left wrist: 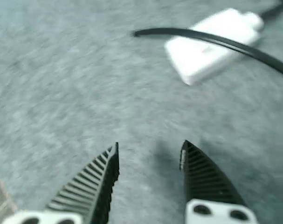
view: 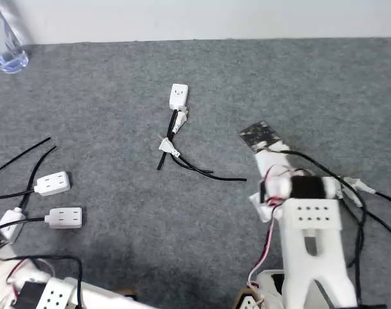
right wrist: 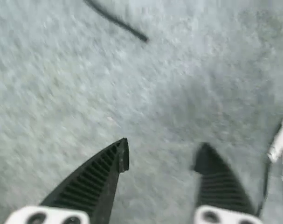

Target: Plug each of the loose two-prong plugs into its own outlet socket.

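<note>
One camera overlooks the carpet (view: pixel 247 77) from above; wrist cameras hover close.

We think this is a robot test bench in a lab or a workshop. A flat grey felt-like mat (view: pixel 118 64) covers the table up to a plain white wall (view: pixel 214 19). A white plastic printed arm (view: pixel 311 244) carries thin red and black wires (view: pixel 268 248) (they hang loose). A clear plastic bottle (view: pixel 5 48) stands at the far corner.

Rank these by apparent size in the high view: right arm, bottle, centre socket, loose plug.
Largest to smallest:
1. right arm
2. bottle, though the edge cuts it off
3. centre socket
4. loose plug
</note>
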You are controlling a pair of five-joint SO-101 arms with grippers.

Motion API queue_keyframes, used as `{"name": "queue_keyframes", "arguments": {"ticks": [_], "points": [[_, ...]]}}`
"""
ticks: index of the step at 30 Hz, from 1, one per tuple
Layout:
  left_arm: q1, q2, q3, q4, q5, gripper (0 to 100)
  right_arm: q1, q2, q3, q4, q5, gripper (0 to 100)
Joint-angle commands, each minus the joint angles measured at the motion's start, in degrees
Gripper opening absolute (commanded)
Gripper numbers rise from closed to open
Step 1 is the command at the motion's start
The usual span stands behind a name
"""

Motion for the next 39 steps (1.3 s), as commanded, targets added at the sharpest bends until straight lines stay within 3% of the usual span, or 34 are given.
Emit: {"name": "queue_keyframes", "arguments": {"ticks": [1, 6, 11, 16, 22, 29, 39], "points": [[2.9, -0.4, -2.7, 5.5, -0.4, 20, -5.6, -1.5, -0.4, -2.9, 1.2, 13.7], [2.8, -0.4, -2.5, 5.7, -0.5, 20, -10.8, -1.5, -1.4, -5.2, 1.4, 27.5], [2.8, -0.4, -2.4, 5.8, -0.5, 20, -13.1, 3.9, -6.6, -8.7, 1.5, 23.8], [2.8, -0.4, -2.2, 5.8, -0.6, 20, -16.0, 21.5, -20.2, -8.0, 1.5, 23.4], [2.8, -0.4, -2.1, 5.6, -0.7, 20, -20.0, 42.4, -42.1, -0.6, 1.8, 23.4], [2.8, -0.4, -2.0, 5.6, -0.7, 20, -24.5, 60.0, -65.1, 10.9, 8.1, 23.2], [1.0, -0.4, -2.0, 5.5, -0.7, 20, -25.0, 74.9, -77.8, 11.8, 13.6, 23.1]]}}
